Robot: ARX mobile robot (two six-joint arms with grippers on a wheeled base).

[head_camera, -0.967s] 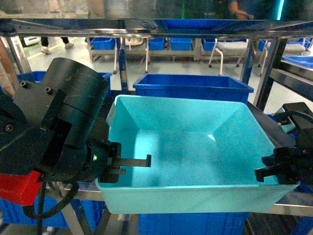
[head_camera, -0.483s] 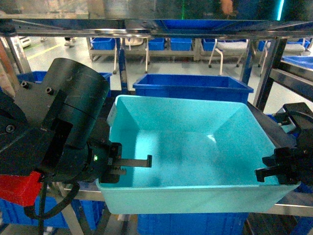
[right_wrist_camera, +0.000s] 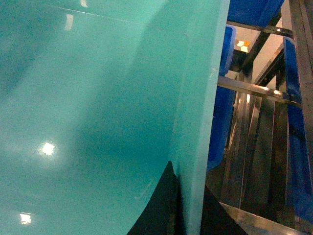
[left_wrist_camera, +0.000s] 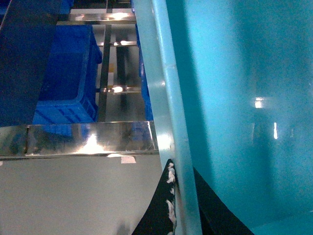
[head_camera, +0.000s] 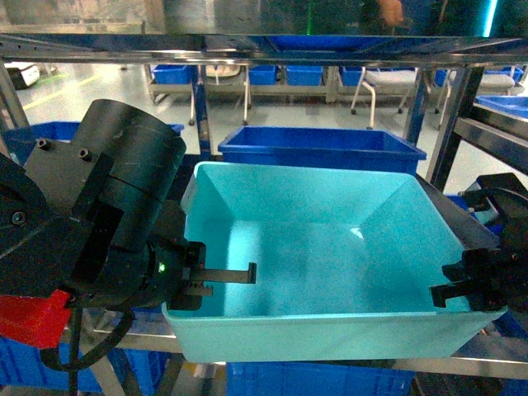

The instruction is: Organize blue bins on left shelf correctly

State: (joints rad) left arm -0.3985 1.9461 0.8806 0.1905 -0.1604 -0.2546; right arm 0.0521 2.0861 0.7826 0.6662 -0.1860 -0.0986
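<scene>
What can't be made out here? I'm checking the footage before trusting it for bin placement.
- Head view: the left arm's bulk hides the turquoise bin's left wall and the left gripper's outer finger.
- Head view: the bin covers the shelf rail under it, so its height over the rail is unseen.
- Left wrist view: the fingertips show on the bin rim; the frame cuts off the rest of the fingers.
- Right wrist view: the same at the rim.
- Head view: the royal-blue bin's inside is hidden.

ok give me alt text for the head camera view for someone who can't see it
A light turquoise bin, empty, is held over a steel shelf, with the left gripper clamped on its left rim and the right gripper on its right rim. A royal-blue bin sits right behind it, and more blue bins show in the room beyond.
</scene>
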